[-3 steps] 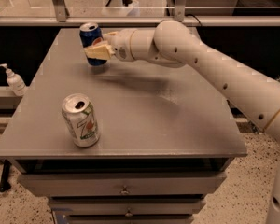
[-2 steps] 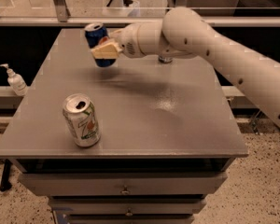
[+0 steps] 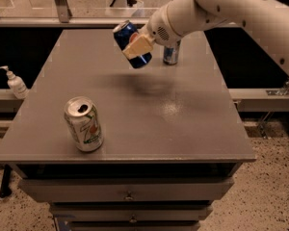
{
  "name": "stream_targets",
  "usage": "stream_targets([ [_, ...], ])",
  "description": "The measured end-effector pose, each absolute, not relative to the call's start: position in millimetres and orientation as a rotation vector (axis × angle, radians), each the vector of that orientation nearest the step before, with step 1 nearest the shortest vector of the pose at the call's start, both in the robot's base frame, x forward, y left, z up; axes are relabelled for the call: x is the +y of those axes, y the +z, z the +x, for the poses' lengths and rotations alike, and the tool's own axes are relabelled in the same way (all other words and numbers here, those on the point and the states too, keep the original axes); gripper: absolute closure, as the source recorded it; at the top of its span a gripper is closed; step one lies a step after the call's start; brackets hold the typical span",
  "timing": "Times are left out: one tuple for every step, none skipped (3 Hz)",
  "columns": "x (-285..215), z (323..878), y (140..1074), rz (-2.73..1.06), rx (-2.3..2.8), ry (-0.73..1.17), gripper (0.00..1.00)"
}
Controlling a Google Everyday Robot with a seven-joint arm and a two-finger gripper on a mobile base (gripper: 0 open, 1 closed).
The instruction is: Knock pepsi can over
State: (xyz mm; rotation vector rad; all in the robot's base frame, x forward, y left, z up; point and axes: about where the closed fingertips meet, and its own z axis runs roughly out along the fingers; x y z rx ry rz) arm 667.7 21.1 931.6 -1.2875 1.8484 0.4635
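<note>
Gripper: at the tip of the white robot arm, above the far half of the table; clamped on the pepsi can, one beige finger pad flat across its side.
Task item: dark blue aluminium pepsi can with red-white-blue logo, held in the gripper; tilted, silver top up and to the left; apparently clear of the tabletop, shadow on the surface directly below.
Second can: slim silver-and-blue can, upright, just right of the gripper and behind it, upper part hidden by the arm.
Third can: white-green can, upright, top opened, well apart from the gripper, nearer the camera and to its left.
Support: grey flat-topped table, beneath the gripper; drawers under the front edge.
Off-table item: white pump bottle, far left of the gripper, on a lower ledge.
</note>
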Motion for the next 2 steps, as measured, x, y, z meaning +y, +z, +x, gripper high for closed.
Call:
stream_targets([
  [-12.1, 652.6, 932.1, -1.384, 1.957, 0.348, 1.0],
  [-30.8, 639.3, 928.0, -1.477, 2.043, 0.244, 1.0],
])
